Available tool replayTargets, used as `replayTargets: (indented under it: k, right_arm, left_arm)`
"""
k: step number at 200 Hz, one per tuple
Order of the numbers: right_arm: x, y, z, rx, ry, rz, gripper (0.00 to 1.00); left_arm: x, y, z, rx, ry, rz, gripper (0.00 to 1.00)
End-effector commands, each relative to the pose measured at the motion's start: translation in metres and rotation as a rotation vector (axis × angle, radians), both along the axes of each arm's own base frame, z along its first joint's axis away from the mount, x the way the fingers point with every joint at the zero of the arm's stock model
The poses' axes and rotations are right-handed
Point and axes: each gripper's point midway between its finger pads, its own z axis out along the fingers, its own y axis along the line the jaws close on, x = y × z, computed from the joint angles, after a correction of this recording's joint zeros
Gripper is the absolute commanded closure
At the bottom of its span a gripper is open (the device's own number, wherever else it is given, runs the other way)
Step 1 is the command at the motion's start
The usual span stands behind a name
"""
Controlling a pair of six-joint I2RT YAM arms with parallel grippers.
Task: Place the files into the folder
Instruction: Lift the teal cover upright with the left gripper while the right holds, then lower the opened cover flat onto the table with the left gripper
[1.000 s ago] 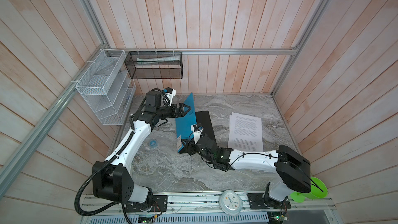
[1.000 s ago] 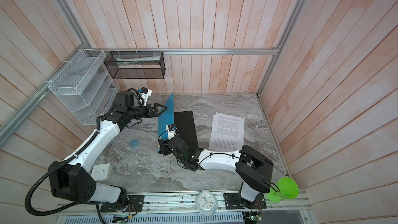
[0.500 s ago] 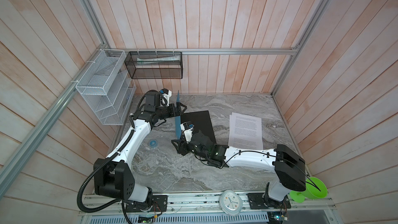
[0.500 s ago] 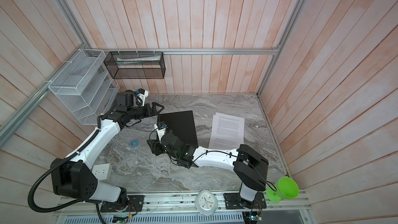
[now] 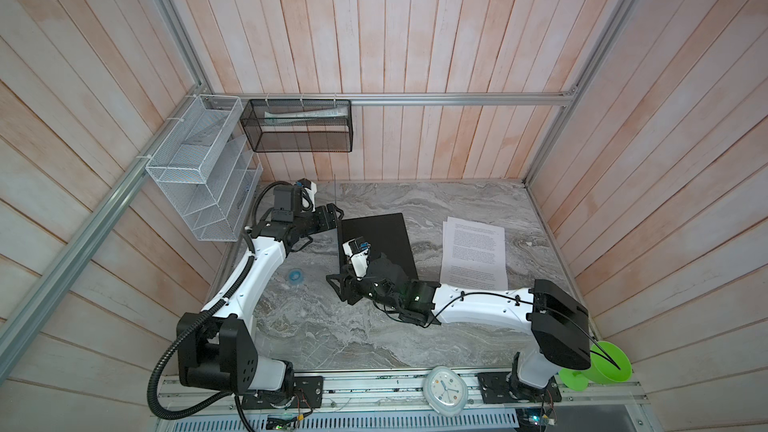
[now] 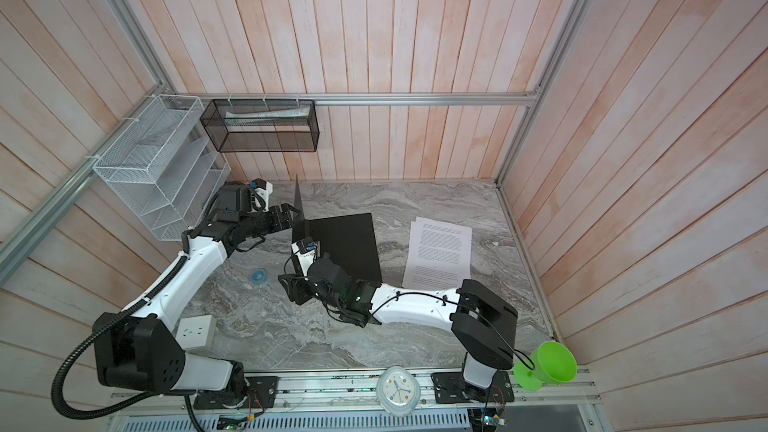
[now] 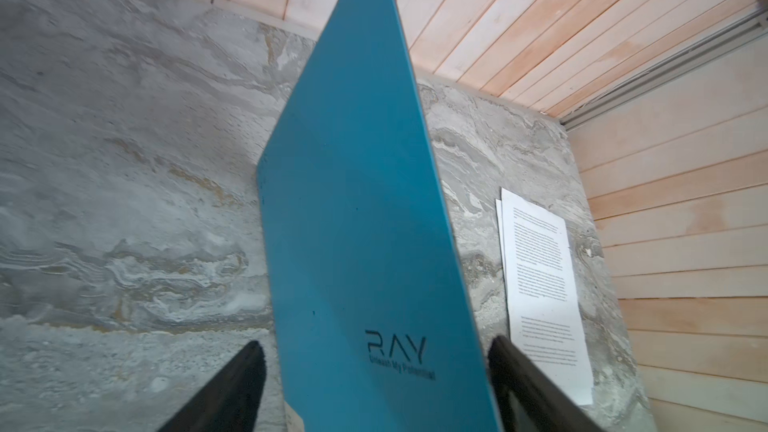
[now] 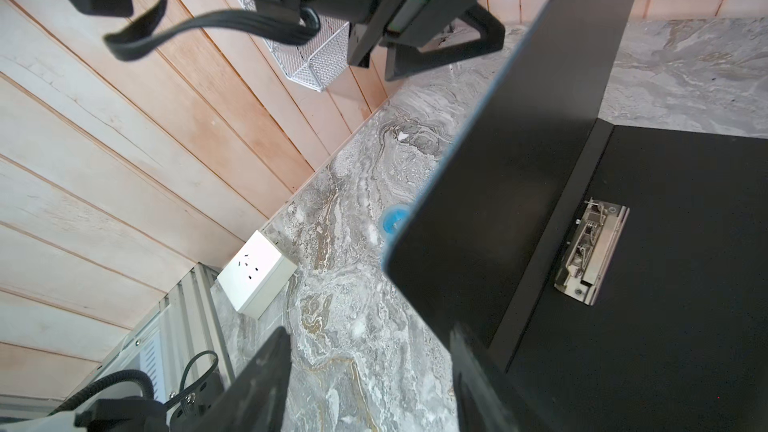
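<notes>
The cell is walled with pale wooden planks (image 5: 415, 35) and framed by aluminium rails (image 5: 457, 98). Its floor is a grey marbled tabletop (image 5: 332, 334). On the left wall a white wire-mesh rack (image 5: 199, 172) is hung, and beside it, on the back wall, a black mesh basket (image 5: 297, 126). A white socket box (image 6: 195, 330) is set at the tabletop's front left, and further in a small blue ring (image 5: 295, 275) is laid flat on the marble.

The left arm (image 5: 257, 272) is extended toward the middle. Its jaws are spread wide, and the blue cover (image 7: 353, 222) of the folder (image 5: 378, 243), printed "RAY", is stood about upright between them. No grip on it can be made out. The folder is laid open at mid-tabletop, with its black inside flat on the marble and a metal clip (image 8: 590, 251) fixed near the spine.

The right arm (image 5: 478, 305) is extended low across to the folder's near left corner. Its jaws are held partly apart, with only bare marble between them. One finger (image 8: 469, 367) is just beside the foot of the raised cover; whether it touches cannot be told.

Right of the folder and apart from it, the files (image 5: 473, 251) are laid flat on the tabletop, print upward. A white clock (image 5: 444, 388) is set on the front rail, and a green cup (image 5: 602, 367) is seen beside the right arm's base.
</notes>
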Motion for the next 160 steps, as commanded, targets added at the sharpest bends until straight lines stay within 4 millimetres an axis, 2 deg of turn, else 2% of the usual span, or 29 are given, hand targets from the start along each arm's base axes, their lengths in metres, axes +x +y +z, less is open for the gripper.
replayTargets:
  k: [1, 39, 61, 77, 106, 121, 141, 160]
  right_arm:
    - [-0.012, -0.002, 0.028, 0.043, -0.013, 0.031, 0.4]
    - [-0.02, -0.024, 0.048, 0.106, -0.006, 0.018, 0.39]
    - [-0.019, -0.043, 0.061, 0.145, -0.016, -0.024, 0.39]
    - [-0.015, -0.059, 0.062, 0.154, -0.032, -0.078, 0.38]
    - [0.01, -0.092, 0.036, 0.063, 0.0, -0.234, 0.37]
    - [0.028, -0.111, 0.011, 0.005, 0.073, -0.316, 0.37]
    - [0.048, -0.133, -0.02, -0.074, 0.157, -0.394, 0.38]
    - [0.061, -0.15, -0.037, -0.127, 0.196, -0.438, 0.38]
  left_arm:
    - [0.0, 0.014, -0.002, 0.039, -0.007, 0.03, 0.22]
    - [0.001, 0.017, -0.004, 0.066, -0.017, 0.028, 0.23]
    - [0.002, 0.023, -0.002, 0.092, -0.026, 0.045, 0.23]
    - [0.003, 0.029, -0.004, 0.113, -0.023, 0.059, 0.23]
    - [0.007, 0.046, -0.012, 0.177, -0.013, 0.097, 0.23]
    - [0.008, 0.054, -0.014, 0.19, -0.008, 0.111, 0.23]
    - [0.009, 0.052, -0.011, 0.168, -0.035, 0.055, 0.23]
    - [0.011, 0.049, -0.016, 0.179, -0.029, 0.026, 0.22]
